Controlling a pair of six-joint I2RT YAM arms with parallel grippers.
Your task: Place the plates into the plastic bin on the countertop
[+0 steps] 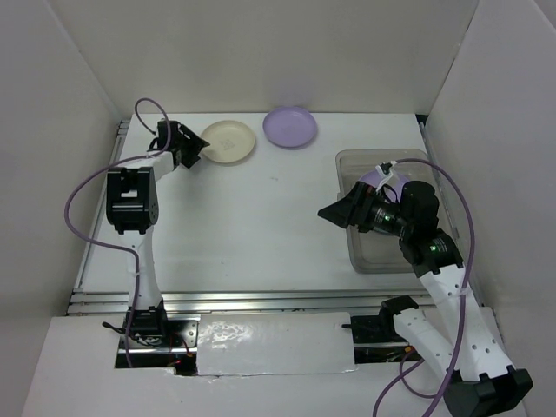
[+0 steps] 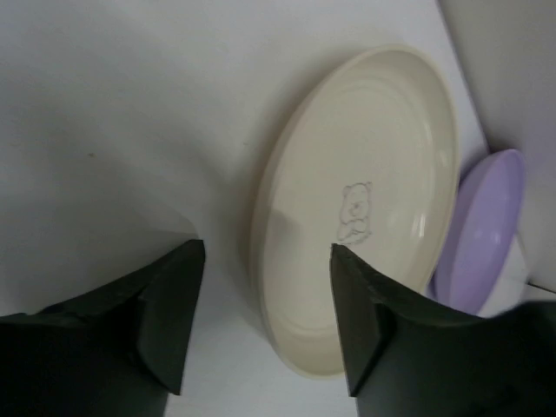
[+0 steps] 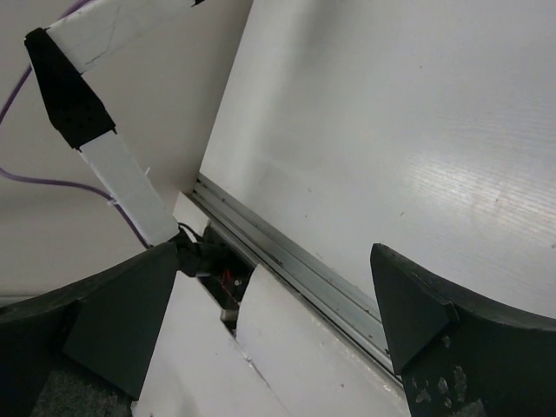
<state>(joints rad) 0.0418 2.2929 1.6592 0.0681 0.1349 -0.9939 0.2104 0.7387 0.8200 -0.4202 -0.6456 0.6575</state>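
Cream plate lies at the far left of the countertop, a lilac plate just beside it; a second lilac plate sits inside the plastic bin at right. Left gripper is released, jaws parted astride the cream plate's near rim; right gripper hangs released over the bin's left wall, holding nothing.

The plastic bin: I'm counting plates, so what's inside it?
A lilac plate shows in the plastic bin, at its far end. The right arm covers the rest, so any others cannot be seen.
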